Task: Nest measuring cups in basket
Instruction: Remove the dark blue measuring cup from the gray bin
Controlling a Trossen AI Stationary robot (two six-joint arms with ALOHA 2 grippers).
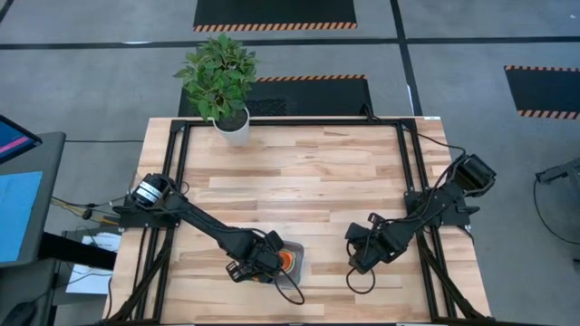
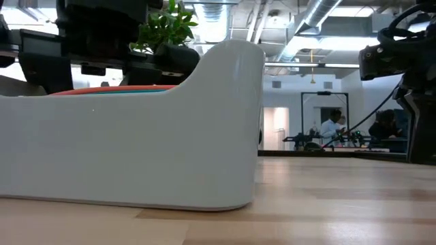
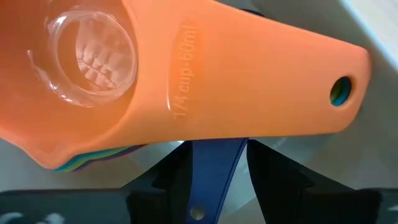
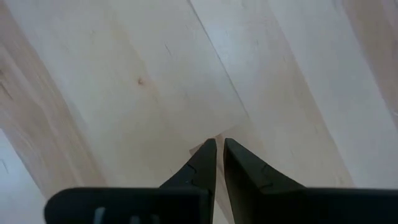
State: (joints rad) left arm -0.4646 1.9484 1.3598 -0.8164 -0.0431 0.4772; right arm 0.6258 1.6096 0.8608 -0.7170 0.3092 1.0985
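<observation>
So the thing your next move hangs on is how that dark blue cup (image 3: 211,168) sits relative to the stack. Your left gripper (image 1: 258,268) is parked right over the left part of the basket (image 1: 299,263), down at the near edge of the table, and its fingers are still part open around the flat handle of the dark blue cup. In the left wrist view the handle runs straight out between the two fingers, so its long axis lines up with the gripper's own forward direction.

Directly beyond it is the orange cup (image 3: 186,81), top of the nested stack in the basket, with other coloured rims peeking out underneath. Its handle lies crosswise to the dark blue one, not parallel. I can't see the dark blue bowl at all, it's hidden under the orange cup, so I can't tell whether it's seated or just shoved beneath the pile. I'd check that before gripping.

The low view only gives you the basket wall with a sliver of orange and teal above the rim.

Your right gripper (image 1: 361,258) is well off to the right of the basket over bare wood, fingers nearly pressed together, holding nothing. Left arm is the nearer one by a lot, so it's the left's job.
</observation>
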